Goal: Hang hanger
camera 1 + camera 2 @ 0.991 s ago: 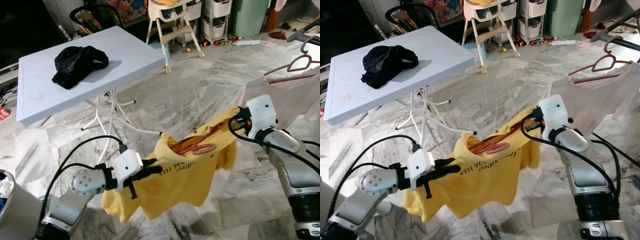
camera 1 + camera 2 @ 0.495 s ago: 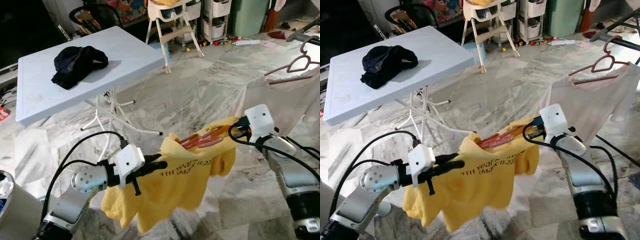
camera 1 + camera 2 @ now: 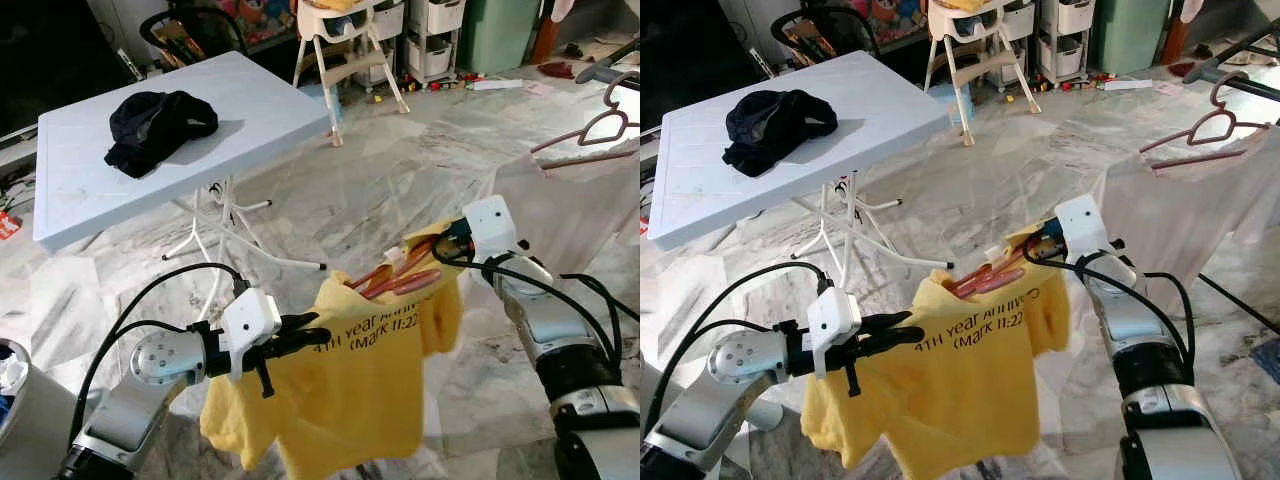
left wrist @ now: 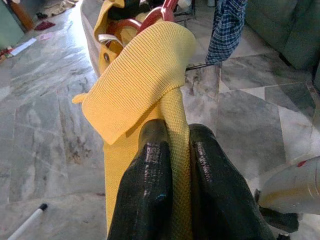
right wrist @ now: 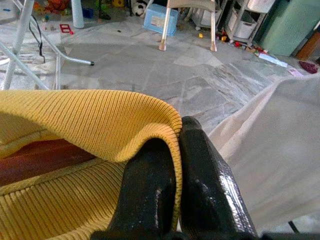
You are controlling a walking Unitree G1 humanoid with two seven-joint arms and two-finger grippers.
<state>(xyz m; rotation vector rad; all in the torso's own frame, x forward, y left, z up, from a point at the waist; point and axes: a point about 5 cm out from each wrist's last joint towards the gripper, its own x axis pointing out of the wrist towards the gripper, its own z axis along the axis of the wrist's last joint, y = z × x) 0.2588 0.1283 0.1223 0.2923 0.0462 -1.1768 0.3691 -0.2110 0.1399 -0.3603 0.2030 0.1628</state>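
Note:
A yellow T-shirt (image 3: 370, 380) with dark lettering hangs stretched between my two grippers. A red hanger (image 3: 398, 280) lies inside its neck opening, with a small white tag beside it. My left gripper (image 3: 316, 338) is shut on the shirt's left shoulder edge; the left wrist view shows yellow knit pinched between the black fingers (image 4: 150, 165). Over at the other shoulder, the right gripper (image 3: 441, 250) is shut on the fabric (image 5: 100, 125). A pink hanger (image 3: 590, 130) carrying a white shirt (image 3: 560, 200) hangs at the far right.
A white folding table (image 3: 250, 120) with a black garment (image 3: 160, 125) stands at the back left. A high chair (image 3: 345, 50) and storage shelves (image 3: 430, 30) line the back. Marble floor (image 3: 380, 170) lies open between the table and the white shirt.
The right gripper has moved left and slightly down. The yellow shirt now hangs longer and flatter between the grippers, and its lettering faces me. The left gripper has barely moved.

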